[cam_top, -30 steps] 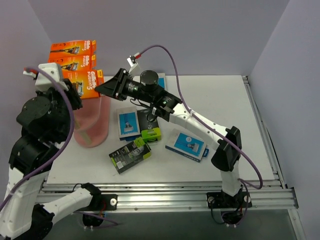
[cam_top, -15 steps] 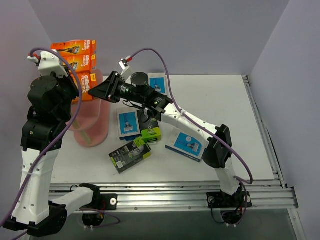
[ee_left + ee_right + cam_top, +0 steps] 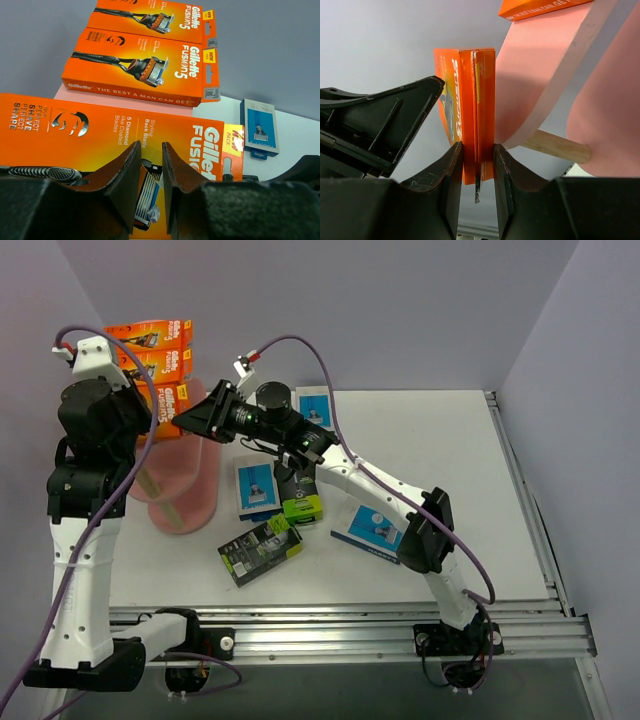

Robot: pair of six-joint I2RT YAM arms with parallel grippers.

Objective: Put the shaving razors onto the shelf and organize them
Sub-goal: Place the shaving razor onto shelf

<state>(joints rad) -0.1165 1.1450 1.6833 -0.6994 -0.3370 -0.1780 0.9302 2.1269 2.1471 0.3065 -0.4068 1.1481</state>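
My right gripper (image 3: 188, 420) is shut on the end of an orange razor pack (image 3: 172, 400), holding it on edge at the pink shelf (image 3: 182, 495). In the right wrist view the pack (image 3: 472, 110) stands between my fingers, against a pink board (image 3: 545, 75). My left gripper (image 3: 143, 412) hovers just left of it, jaws a narrow gap apart and empty; its view shows the pack's face (image 3: 100, 135) behind the fingertips (image 3: 131, 165). Two more orange packs (image 3: 150, 335) (image 3: 165, 362) lie on the upper boards.
On the table lie three blue-and-grey packs (image 3: 256, 487) (image 3: 373, 530) (image 3: 315, 405) and two black-and-lime packs (image 3: 260, 550) (image 3: 300, 495). The right arm stretches across them. Walls stand close behind and to the left of the shelf.
My left arm has come down and straightened at the left, drawing back from the pack. My right gripper has carried the orange pack a little left and down toward the shelf.
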